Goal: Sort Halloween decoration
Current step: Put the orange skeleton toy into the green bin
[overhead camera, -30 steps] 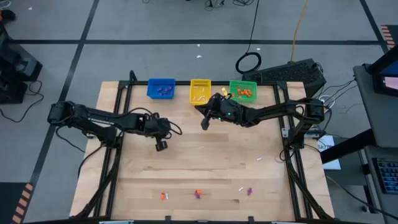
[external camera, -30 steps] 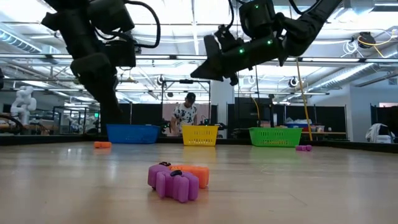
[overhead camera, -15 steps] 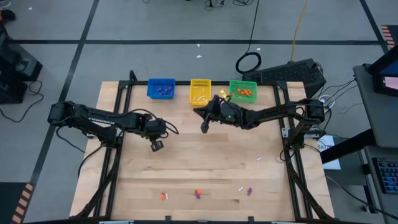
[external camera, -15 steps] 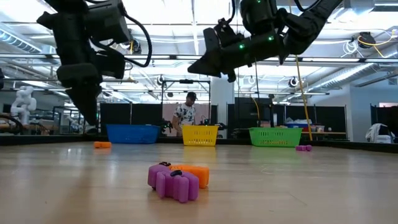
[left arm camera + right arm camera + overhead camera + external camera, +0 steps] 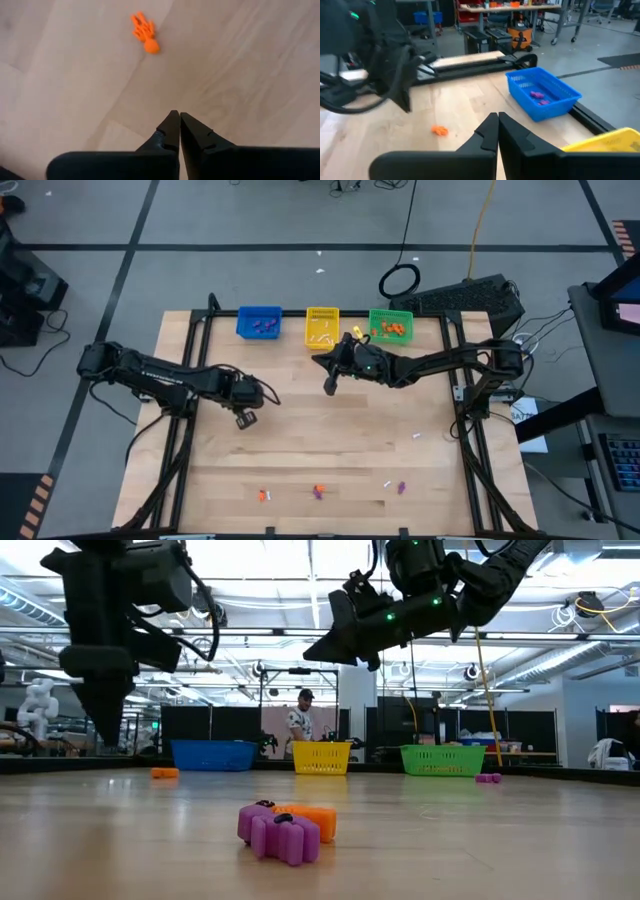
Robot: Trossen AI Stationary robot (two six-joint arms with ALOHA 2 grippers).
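**Left arm lined up on a loose orange trinket; nothing held**

The left gripper hangs left of centre in the high view, fingers pinched almost together and empty. In its wrist view an orange trinket lies on bare table ahead of the fingertips, well apart from them.

The right gripper is parked in the upper middle, just below the yellow basket, fully closed, nothing seen in it.

More trinkets are strung along the bottom edge: orange, orange-and-purple, white and purple.

Step in hand is judged to be approach for a pick. Next: fingers opened, lowered over the orange piece, closed, then carried to the green basket, which probably holds the orange ones.
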